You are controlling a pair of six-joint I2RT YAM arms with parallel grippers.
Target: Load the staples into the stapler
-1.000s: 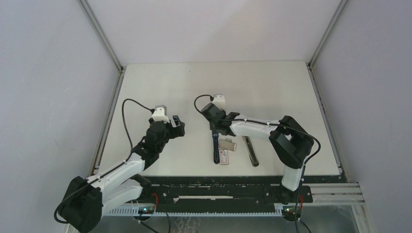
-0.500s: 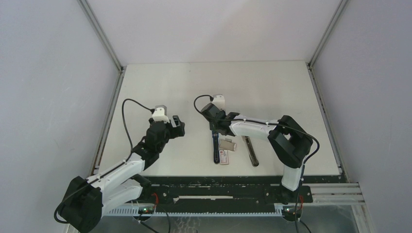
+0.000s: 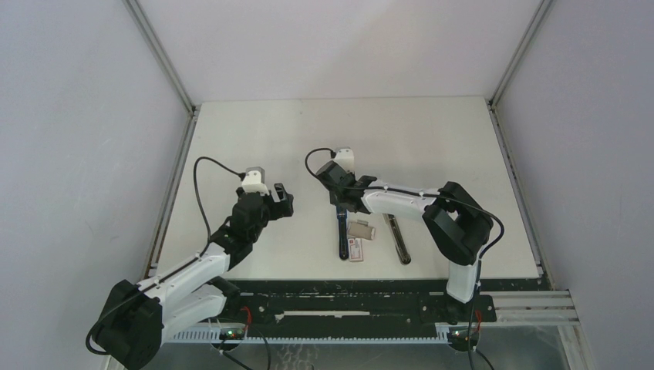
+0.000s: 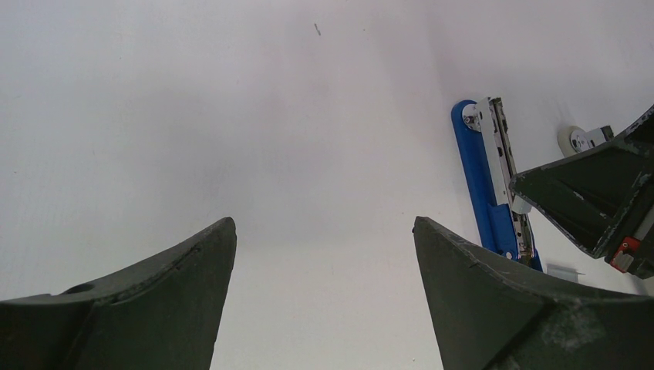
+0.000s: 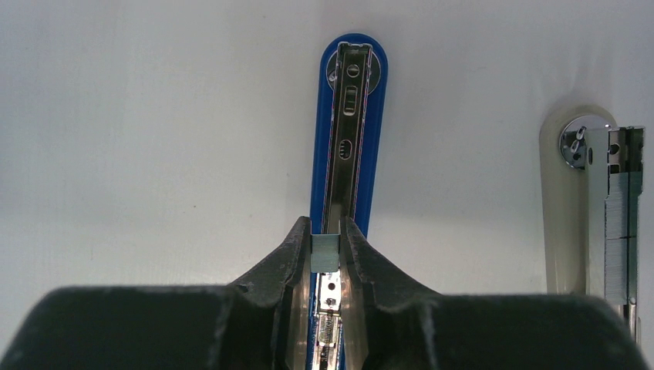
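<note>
The blue stapler [image 3: 342, 235] lies opened flat on the white table, its metal magazine channel [image 5: 345, 139] facing up. My right gripper [image 5: 326, 226] hovers right over that channel and is shut on a short silver-grey strip of staples [image 5: 325, 253], which hangs in line with the channel. In the top view the right gripper [image 3: 341, 203] sits at the stapler's far end. The red-and-white staple box [image 3: 355, 250] and its grey tray [image 3: 361, 229] lie just right of the stapler. My left gripper [image 3: 282, 202] hangs open and empty to the left, the blue stapler [image 4: 482, 185] off to its right.
A second, cream-coloured stapler [image 5: 561, 193] lies open to the right of the blue one, with staples [image 5: 617, 223] in its channel; in the top view this second stapler [image 3: 398, 239] lies at a slant to the blue one. Grey walls enclose the table on three sides.
The right gripper has crept slightly away and to the left over the stapler, still holding the strip. The left arm has not moved.
</note>
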